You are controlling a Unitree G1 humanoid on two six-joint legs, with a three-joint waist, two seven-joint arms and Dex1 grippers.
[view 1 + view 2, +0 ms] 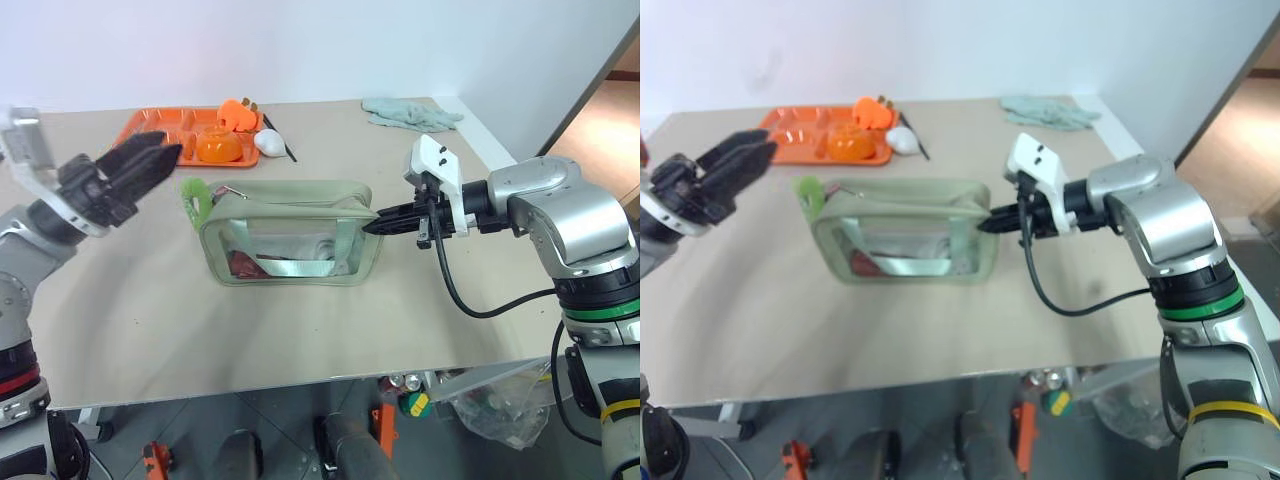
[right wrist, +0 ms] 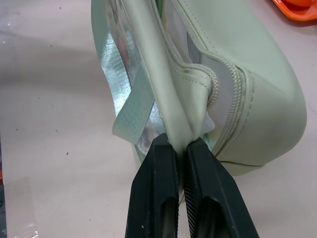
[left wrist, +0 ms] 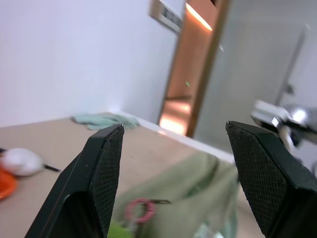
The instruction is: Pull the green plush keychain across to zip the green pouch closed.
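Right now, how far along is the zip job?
Done: the right end effector is shut on the pouch's end fabric, anchoring it. In hand: the left end effector hangs open above the table, short of the keychain, which sits at the pouch's far end from the right end effector. Left: grab the keychain and pull it across; the zipper looks unzipped.

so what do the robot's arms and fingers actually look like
Both arms are silver-grey metal with rounded joint housings. The right arm carries a green band and a yellow band lower down, a white wrist block and a looping black cable. The right gripper and left gripper each have two black wedge-shaped fingers with finely textured inner pads.
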